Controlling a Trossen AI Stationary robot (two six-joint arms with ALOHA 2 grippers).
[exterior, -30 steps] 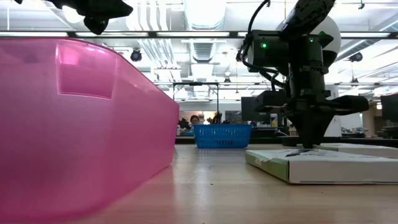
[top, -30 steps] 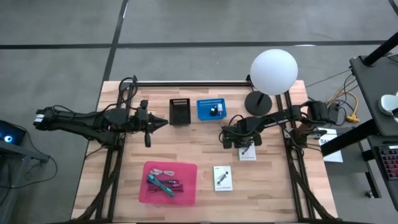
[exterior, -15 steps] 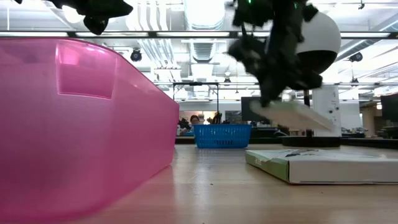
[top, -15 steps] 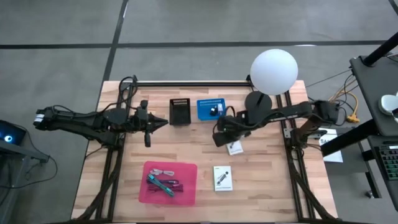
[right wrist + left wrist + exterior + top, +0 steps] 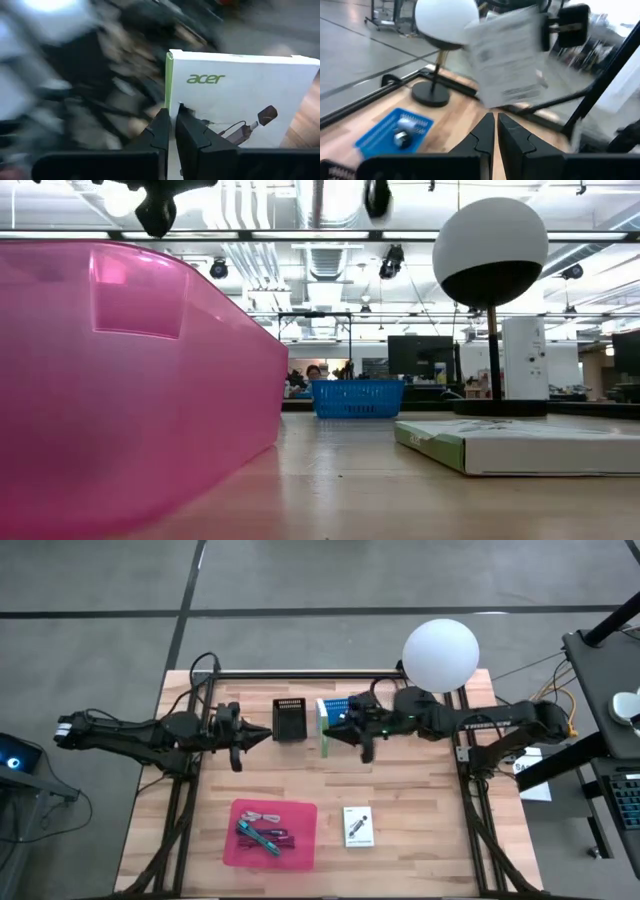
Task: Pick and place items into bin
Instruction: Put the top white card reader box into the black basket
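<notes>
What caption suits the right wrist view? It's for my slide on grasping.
Right gripper shut on a white Acer box, held off the table.

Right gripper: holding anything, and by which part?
Yes. The right gripper is shut on the white Acer box, pinching its edge beside the green side.

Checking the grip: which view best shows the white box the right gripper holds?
Right wrist view: the white box is at its lower right, pinched by the right gripper. Left wrist shows it blurred; high view shows only an edge; low view misses it.
</notes>
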